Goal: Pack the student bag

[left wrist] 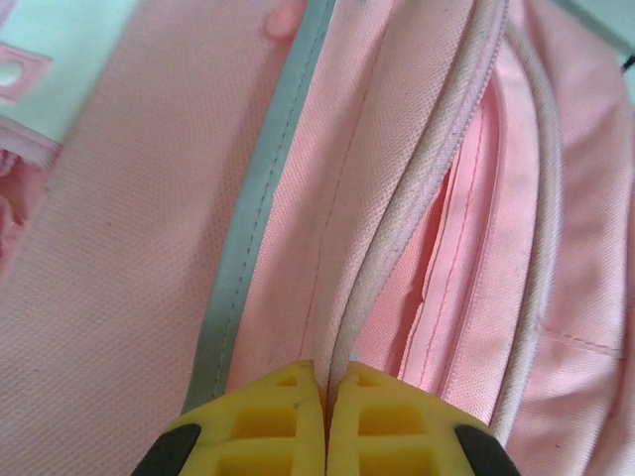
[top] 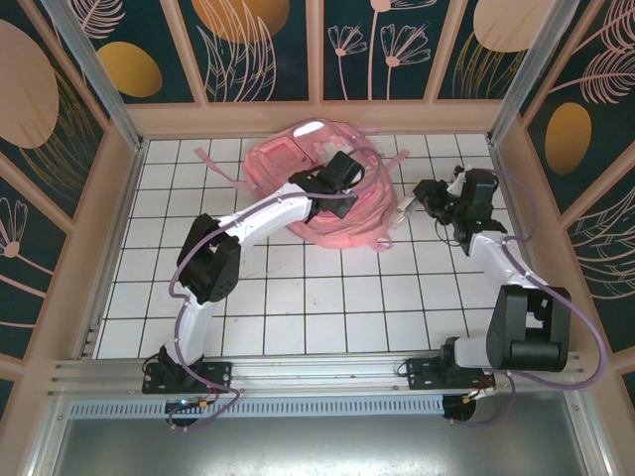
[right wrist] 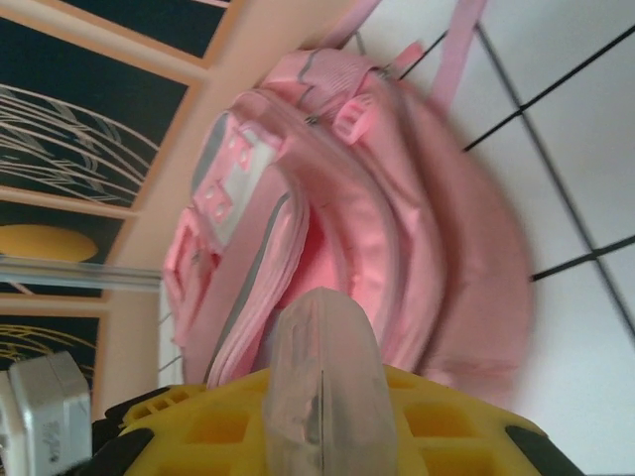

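Left gripper (left wrist: 325,392) is clamping fully closed on the piped rim (left wrist: 397,228) of the student bag (top: 278,164), which is lying at the upper centre of the top view on the tiled table (top: 298,297). Right gripper (right wrist: 322,416) is pinching a translucent item (right wrist: 317,337) just right of the bag. Step in hand, as I judge it: opening the compartment. The next move is calling for the rim to be lifted, then the item fed into the gap.

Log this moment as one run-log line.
left hand: shut on student bag zip edge | right hand: holding translucent item, beside bag | item: not yet in bag
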